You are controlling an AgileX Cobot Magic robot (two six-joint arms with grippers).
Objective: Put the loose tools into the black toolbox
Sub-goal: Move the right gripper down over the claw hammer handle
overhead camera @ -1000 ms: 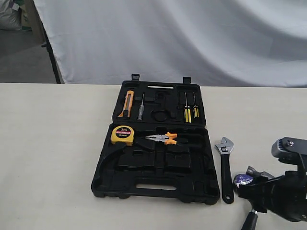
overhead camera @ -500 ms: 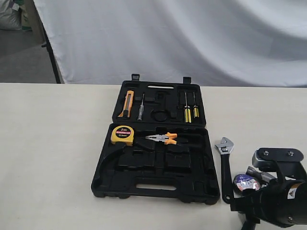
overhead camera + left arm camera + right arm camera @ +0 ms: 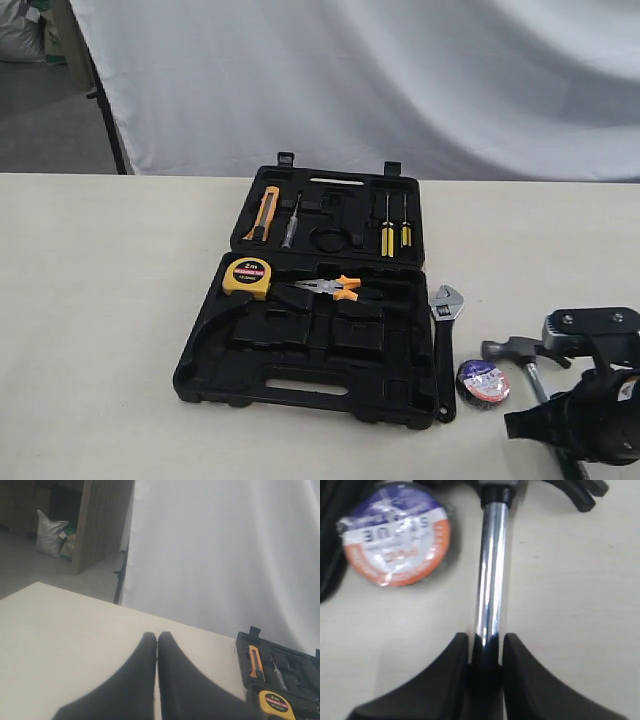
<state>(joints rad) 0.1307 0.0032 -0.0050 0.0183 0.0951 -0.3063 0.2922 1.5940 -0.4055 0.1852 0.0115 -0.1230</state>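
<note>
1. A large black moulded plastic toolbox (image 3: 200, 368) is laid open on a pale table (image 3: 90, 320); both halves are flat, and the two latches are at the far edge, toward a white cloth backdrop (image 3: 400, 80).
2. Three loose tools are seen on the table outside the toolbox, to its right in the exterior view; a black adjustable wrench with a silver jaw (image 3: 442, 350) is laid just beside the case wall; a black tape roll with a purple-and-orange label (image 3: 482, 383) is placed just beside the wrench; a claw hammer with a silver shaft and black handle (image 3: 512, 349) is found beyond the roll.
3. The right gripper (image 3: 487, 641) is clamped on the claw hammer; its black fingers (image 3: 457, 650) are pressed to either side of the shaft where the silver metal meets the black handle; whether the hammer is raised off the table cannot be told.
4. The left gripper (image 3: 157, 647) is held over bare table, well apart from the loose tools; its fingers are pressed together with nothing between them.
5. A yellow tape measure (image 3: 247, 277) and orange-handled pliers (image 3: 325, 288) are seated in the nearer half; an orange utility knife (image 3: 264, 214), a slim silver screwdriver (image 3: 291, 222) and two yellow-handled screwdrivers (image 3: 385, 238) are seated in the farther half.
</note>
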